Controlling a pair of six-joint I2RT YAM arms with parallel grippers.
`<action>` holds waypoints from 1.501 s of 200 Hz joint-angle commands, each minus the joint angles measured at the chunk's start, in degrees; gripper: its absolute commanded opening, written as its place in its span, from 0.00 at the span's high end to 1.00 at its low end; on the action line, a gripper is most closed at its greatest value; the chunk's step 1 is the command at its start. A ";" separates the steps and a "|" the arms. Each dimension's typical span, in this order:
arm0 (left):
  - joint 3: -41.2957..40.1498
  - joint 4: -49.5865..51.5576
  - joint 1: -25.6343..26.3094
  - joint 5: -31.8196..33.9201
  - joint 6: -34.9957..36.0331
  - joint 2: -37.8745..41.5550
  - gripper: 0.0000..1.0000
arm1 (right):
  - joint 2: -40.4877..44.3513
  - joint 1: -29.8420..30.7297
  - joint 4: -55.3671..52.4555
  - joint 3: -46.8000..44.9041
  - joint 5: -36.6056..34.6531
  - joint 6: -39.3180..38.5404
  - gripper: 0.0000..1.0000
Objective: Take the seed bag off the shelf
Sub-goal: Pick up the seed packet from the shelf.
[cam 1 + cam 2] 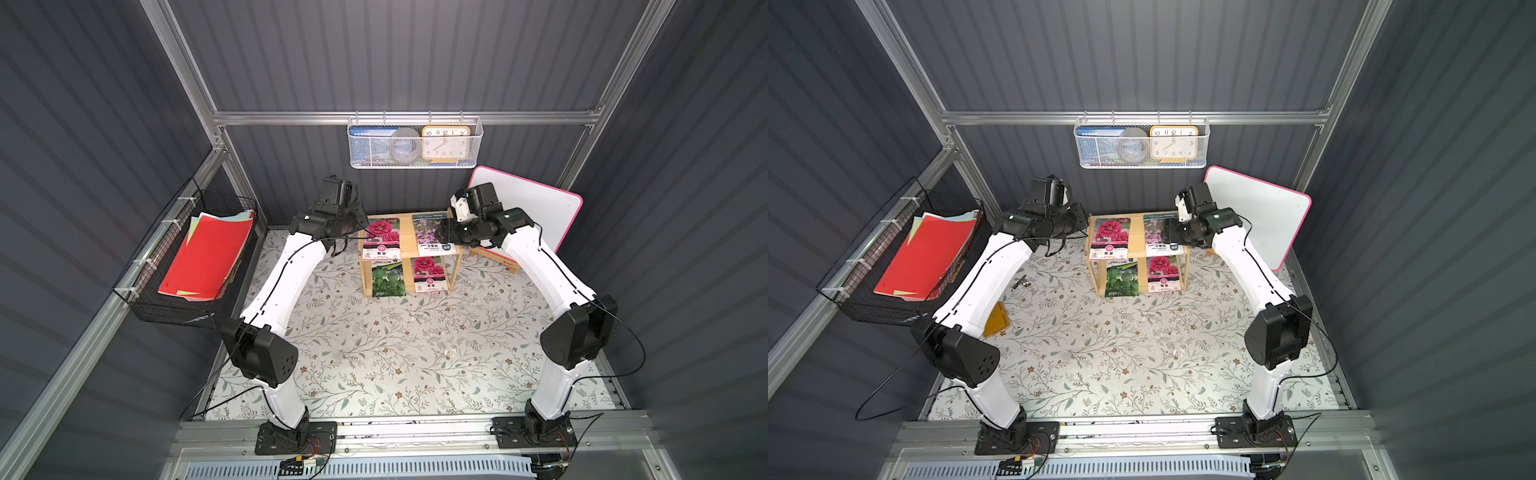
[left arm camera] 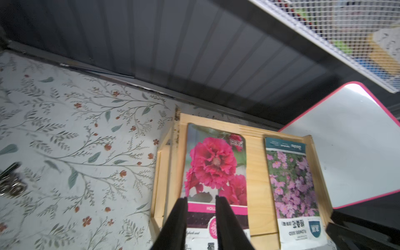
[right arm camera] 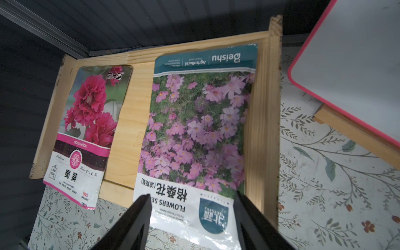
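The shelf [image 1: 406,237] is a small light wooden rack at the back of the table. Its top board carries two seed bags. One is a red hollyhock bag [image 1: 381,237] and the other a pink cosmos bag [image 1: 428,230]. Both hang a little over the front rim. In the left wrist view my left gripper [image 2: 201,198] hovers over the hollyhock bag [image 2: 214,164] with a narrow gap between its fingers and nothing pinched. In the right wrist view my right gripper [image 3: 192,194] stands partly open, straddling the white end of the cosmos bag [image 3: 199,121].
The lower tier holds a green bag [image 1: 388,280] and another hollyhock bag [image 1: 430,274]. A pink-rimmed whiteboard [image 1: 528,208] leans right of the shelf. A white mesh basket [image 1: 415,145] hangs above, and a black wire basket [image 1: 187,266] with red paper is at the left. Small metal bits [image 1: 1021,283] lie beside the left arm.
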State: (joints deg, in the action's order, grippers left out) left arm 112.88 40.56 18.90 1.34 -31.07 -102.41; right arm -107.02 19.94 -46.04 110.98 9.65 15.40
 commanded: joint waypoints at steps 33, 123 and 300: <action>8.14 -4.15 1.88 -20.38 1.47 -6.33 0.80 | -2.27 0.25 -2.23 3.89 -2.68 -0.63 0.33; 15.68 1.46 6.39 -22.86 2.68 -17.40 0.82 | -7.13 1.49 -5.09 9.58 -7.91 -1.37 0.32; 12.56 2.42 7.30 -20.27 3.81 -18.94 0.83 | -10.68 2.64 -5.70 11.35 -10.53 -0.65 0.25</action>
State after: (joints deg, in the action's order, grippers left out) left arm 126.56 41.87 25.96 -18.00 -28.86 -120.77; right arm -116.36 22.50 -50.63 121.54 -0.25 14.50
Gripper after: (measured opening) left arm 0.177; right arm 0.751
